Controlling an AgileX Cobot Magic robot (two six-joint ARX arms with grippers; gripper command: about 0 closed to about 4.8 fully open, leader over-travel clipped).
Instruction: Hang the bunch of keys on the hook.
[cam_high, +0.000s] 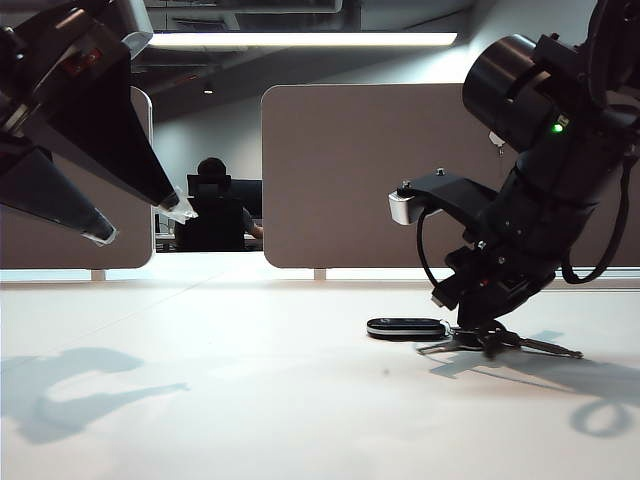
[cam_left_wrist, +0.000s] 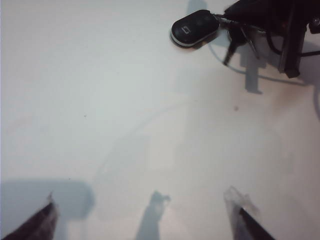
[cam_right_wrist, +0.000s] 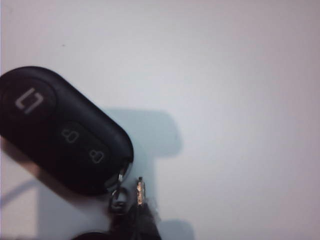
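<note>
Across the back of the white table (cam_high: 250, 400) stand the brown-grey divider panels (cam_high: 340, 175), with a seated person (cam_high: 212, 210) visible in the gap between them. On the right of the exterior view, the right arm bends steeply down so that the right gripper (cam_high: 478, 328) reaches the tabletop, right at the ring end of the bunch of keys (cam_high: 470, 335). Its jaws are drawn together at the ring and the dark keys; whether they actually pinch the metal cannot be made out, since the right wrist view shows only a dark fingertip (cam_right_wrist: 142, 220) just beside the ring. High on the left, the left gripper (cam_high: 145, 222) hangs well above the table with its two fingers spread wide apart, holding nothing. Flat on the table lies the black oval fob (cam_high: 406, 327) with its silver rim, pointing away from the right gripper toward the middle of the table, while the keys fan out beyond the gripper on the other side. On the far panel, a tiny pale hook (cam_high: 497, 140) shows beside the right arm.
</note>
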